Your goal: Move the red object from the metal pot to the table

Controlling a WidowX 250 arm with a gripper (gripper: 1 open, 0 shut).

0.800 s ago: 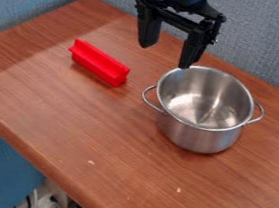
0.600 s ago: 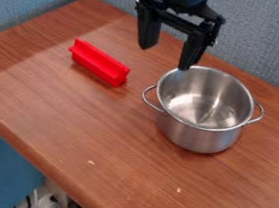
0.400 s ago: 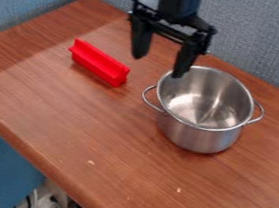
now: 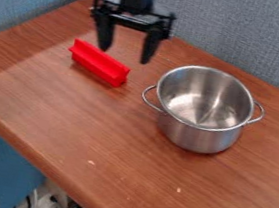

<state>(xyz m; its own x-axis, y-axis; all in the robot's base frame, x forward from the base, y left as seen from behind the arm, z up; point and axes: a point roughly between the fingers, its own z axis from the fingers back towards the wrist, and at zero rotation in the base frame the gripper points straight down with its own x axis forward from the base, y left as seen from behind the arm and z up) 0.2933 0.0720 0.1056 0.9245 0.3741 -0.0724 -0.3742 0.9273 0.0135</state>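
The red object [image 4: 98,63] lies on the table [image 4: 61,103], left of the metal pot [image 4: 203,109]. It is a small ridged block, angled slightly. The pot stands upright right of centre, and its inside shows only bare steel. My gripper [image 4: 126,50] hangs just above and behind the red object, pointing down. Its two black fingers [image 4: 105,31] stand wide apart, open, with nothing between them.
A blue textured wall rises behind the table. The table's front edge runs diagonally from the lower left to the right, with floor clutter below it.
The gripper has swung left, from above the pot's far rim to above the red object. It stays open. The pot and red object have not moved.
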